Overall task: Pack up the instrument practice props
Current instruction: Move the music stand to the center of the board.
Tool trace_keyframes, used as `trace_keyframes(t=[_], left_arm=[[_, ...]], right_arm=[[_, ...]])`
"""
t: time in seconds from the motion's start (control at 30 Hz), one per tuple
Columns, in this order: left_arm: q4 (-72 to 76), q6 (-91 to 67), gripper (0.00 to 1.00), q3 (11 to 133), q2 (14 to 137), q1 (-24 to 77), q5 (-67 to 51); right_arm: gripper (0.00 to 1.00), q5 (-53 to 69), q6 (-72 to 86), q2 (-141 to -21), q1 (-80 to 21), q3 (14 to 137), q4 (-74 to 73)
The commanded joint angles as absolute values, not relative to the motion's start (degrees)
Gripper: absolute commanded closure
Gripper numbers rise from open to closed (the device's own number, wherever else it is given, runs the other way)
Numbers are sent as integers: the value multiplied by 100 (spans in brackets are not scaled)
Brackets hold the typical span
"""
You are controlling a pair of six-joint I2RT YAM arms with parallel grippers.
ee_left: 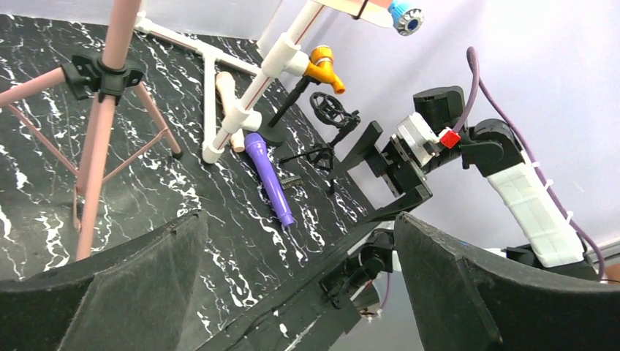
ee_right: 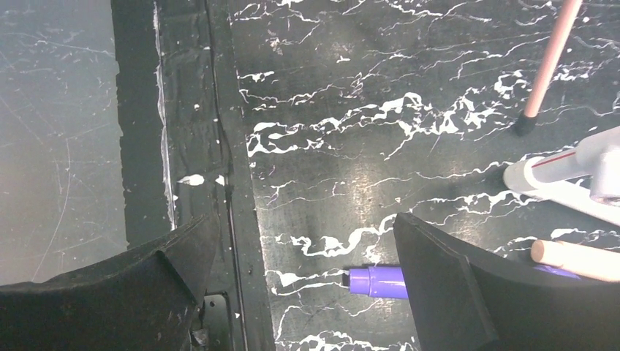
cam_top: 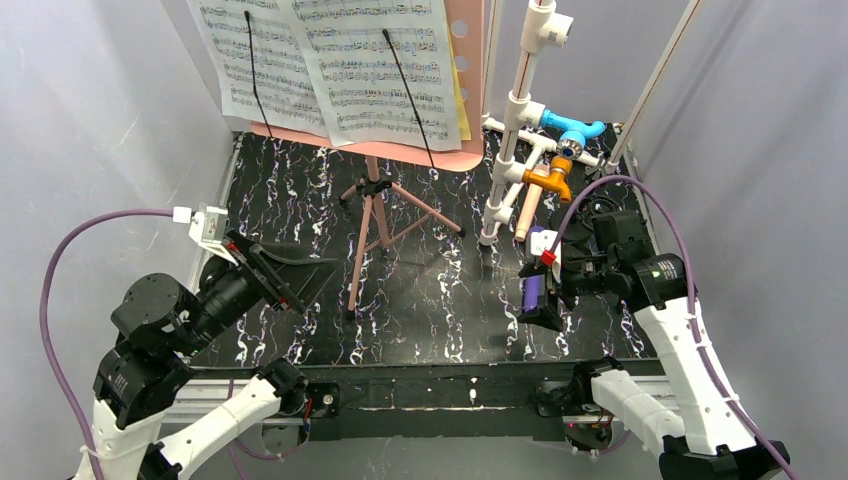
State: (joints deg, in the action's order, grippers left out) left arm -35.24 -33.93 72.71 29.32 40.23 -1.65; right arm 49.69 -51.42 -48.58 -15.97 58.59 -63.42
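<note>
The pink sheet-music holder (cam_top: 470, 90) stands at the back on folding tripod legs (cam_top: 372, 225) (ee_left: 99, 131), with printed music pages (cam_top: 330, 60) clipped to it. A purple microphone (cam_top: 535, 262) (ee_left: 269, 178) (ee_right: 376, 281) lies flat at the right. A beige microphone (cam_top: 527, 212) (ee_left: 235, 135) (ee_right: 574, 259) lies just behind it. Small black tripods (ee_left: 322, 142) sit at the far right. My right gripper (cam_top: 541, 292) (ee_right: 303, 223) hovers open over the purple microphone's near end, not touching it. My left gripper (cam_top: 315, 285) (ee_left: 300, 227) is open and empty at the near left, raised off the mat.
A white pipe frame (cam_top: 520, 120) (ee_left: 241, 102) with blue and orange fittings stands upright at the back right, its foot beside the microphones. The black marbled mat (cam_top: 440, 300) ends at a dark front rail (cam_top: 440, 385). Grey walls close in on both sides.
</note>
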Motion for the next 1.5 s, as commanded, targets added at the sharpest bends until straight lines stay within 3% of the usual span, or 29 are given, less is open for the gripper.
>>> trace_keyframes(t=[0.0, 0.27, 0.8, 1.47], left_arm=[[-3596, -3507, 2, 7709, 3307, 3990, -553], [-3787, -3260, 2, 8409, 3882, 3990, -922], [-3684, -3064, 0, 8496, 4045, 3990, -968], [-3401, -2827, 0, 8294, 4092, 3990, -938]], right_arm=[[2, 5177, -4923, -4821, -1564, 6341, -6391], [2, 5243, -4472, -4893, -1564, 7107, -6419], [0, 6024, -4206, -5311, -1564, 8450, -6542], [0, 6469, -1835, -5272, -1564, 8323, -3451]])
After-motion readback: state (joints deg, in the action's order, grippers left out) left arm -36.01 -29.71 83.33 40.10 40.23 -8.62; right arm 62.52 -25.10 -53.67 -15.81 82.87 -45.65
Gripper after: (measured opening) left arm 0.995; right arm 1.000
